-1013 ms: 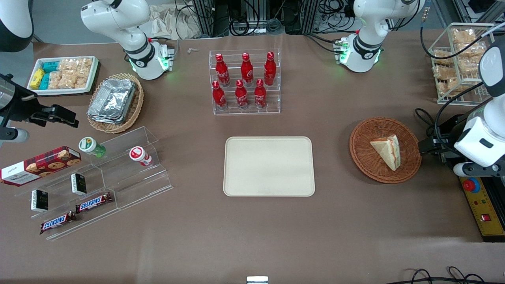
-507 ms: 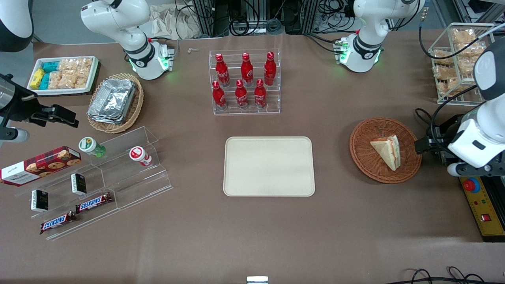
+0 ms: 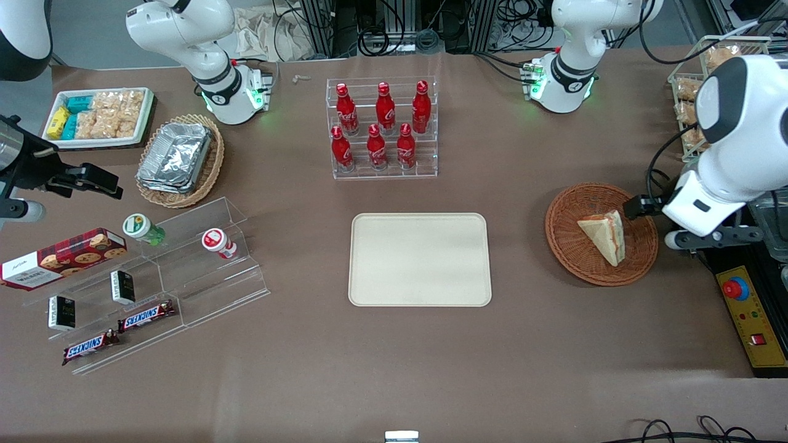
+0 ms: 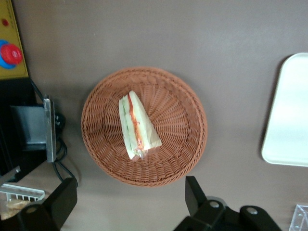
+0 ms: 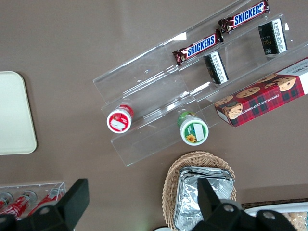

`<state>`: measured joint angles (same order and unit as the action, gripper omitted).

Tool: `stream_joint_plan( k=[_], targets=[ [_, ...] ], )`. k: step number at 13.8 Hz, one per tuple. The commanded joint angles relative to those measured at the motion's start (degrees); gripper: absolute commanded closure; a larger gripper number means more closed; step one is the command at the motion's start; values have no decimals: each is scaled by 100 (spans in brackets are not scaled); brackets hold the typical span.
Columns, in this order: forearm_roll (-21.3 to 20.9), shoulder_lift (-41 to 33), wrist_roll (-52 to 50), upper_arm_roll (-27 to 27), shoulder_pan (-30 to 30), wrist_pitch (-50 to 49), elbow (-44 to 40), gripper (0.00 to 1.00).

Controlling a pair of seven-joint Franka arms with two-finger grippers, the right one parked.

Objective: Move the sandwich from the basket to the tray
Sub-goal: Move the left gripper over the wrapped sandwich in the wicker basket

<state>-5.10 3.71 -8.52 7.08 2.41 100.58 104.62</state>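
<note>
Gripper [image 3: 634,207] has moved in over the basket [image 3: 572,258] rim at mid-right of the front view, fingers [image 4: 61,202] spread open, sandwich [image 3: 605,235] lying in basket, tray [image 3: 420,259] at center.

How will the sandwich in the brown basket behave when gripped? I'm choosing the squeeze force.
The sandwich looks soft: pale bread with thin filling layers, so it probably squashes under a hard pinch. It appears film-wrapped, so it may be slightly slippery. Being a small wedge lying flat in the basket, it is likely light. The gripper is open above the basket's rim, not touching it.
</note>
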Motion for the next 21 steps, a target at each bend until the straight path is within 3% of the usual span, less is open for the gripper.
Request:
stream_joint_plan(
  k=[1, 7, 14, 21],
  targets=[
    [9, -440, -106, -31, 31, 548, 838, 0],
    [-26, -635, -317, -155, 31, 1735, 2122, 0],
    [9, -425, -704, -373, 32, 2509, 2738, 0],
    [-35, 182, -976, -524, 31, 2906, 2730, 0]
  ],
)
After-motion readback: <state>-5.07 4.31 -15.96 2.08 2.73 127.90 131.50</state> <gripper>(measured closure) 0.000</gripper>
